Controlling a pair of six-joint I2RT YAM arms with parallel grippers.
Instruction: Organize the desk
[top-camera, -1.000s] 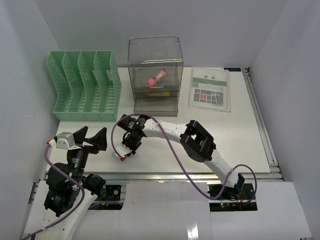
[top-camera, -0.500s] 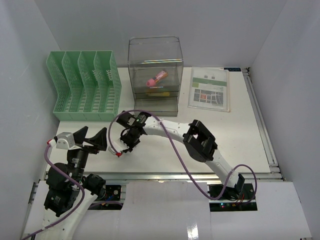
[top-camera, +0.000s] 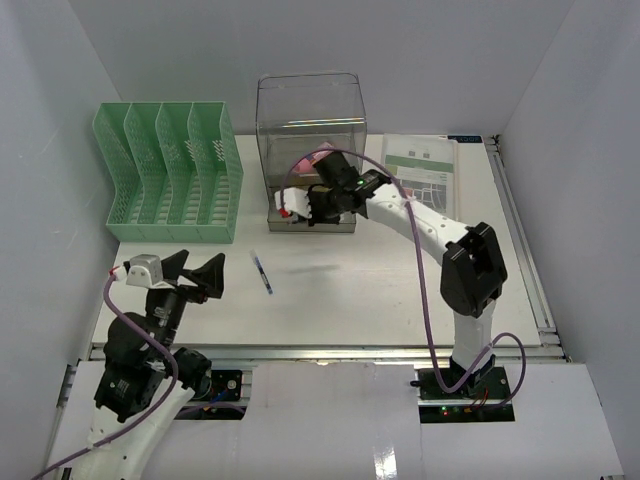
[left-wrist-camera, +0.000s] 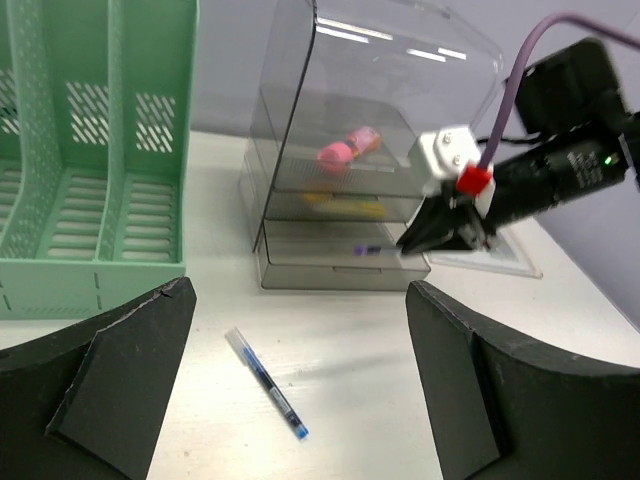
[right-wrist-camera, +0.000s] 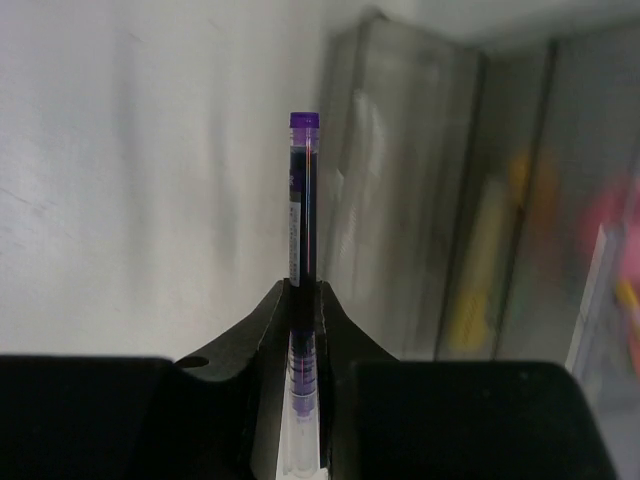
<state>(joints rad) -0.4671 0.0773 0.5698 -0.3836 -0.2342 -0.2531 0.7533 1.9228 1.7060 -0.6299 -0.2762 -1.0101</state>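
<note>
Having swung across the desk (top-camera: 400, 290) to twelve o'clock, the right claw (right-wrist-camera: 303, 295) is pinching a purple pen (right-wrist-camera: 303, 190) at the drawer unit (top-camera: 310, 110), seemingly to stow it, while the left claw (top-camera: 192, 274) is hovering spread at eight o'clock.

My overhead camera looks down from high at the near edge over the whole desk (top-camera: 400, 290). My left wrist camera sits low, facing the clear drawer unit (left-wrist-camera: 330, 160) from mid-range; both catch the blue pen (top-camera: 262, 272). My right wrist camera peers close along a purple pen (right-wrist-camera: 303, 200); blurred drawers behind, I think.
</note>
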